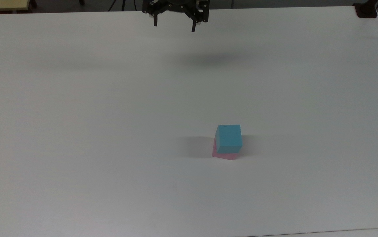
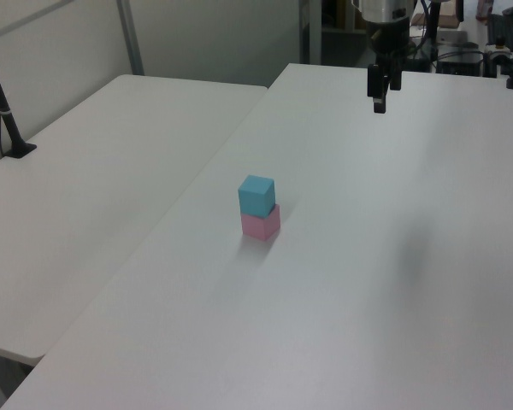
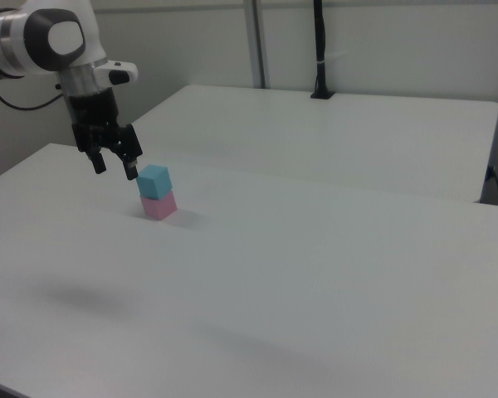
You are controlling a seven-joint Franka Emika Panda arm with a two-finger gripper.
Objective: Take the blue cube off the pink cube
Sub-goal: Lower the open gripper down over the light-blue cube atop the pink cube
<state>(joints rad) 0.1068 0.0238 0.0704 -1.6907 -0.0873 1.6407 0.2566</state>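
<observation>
A light blue cube [image 1: 229,138] sits squarely stacked on a pale pink cube [image 1: 224,155] on the white table, right of centre in the top view. The same blue cube [image 2: 256,195] over the pink cube [image 2: 261,225] stands mid-table in the left view, and the blue cube [image 3: 154,182] tops the pink cube [image 3: 159,206] in the right view. My gripper [image 1: 174,27] hangs open above the table's far edge, well away from the stack, with nothing between its black fingers. In the right view the gripper [image 3: 114,166] appears just left of the cubes but is high above the table.
The white table [image 1: 109,131] spreads wide around the stack. A second white table [image 2: 85,196] adjoins it on the left view's left, with a black post [image 2: 4,111] clamped at its edge. A dark clamp [image 1: 366,10] sits at the top view's upper right corner.
</observation>
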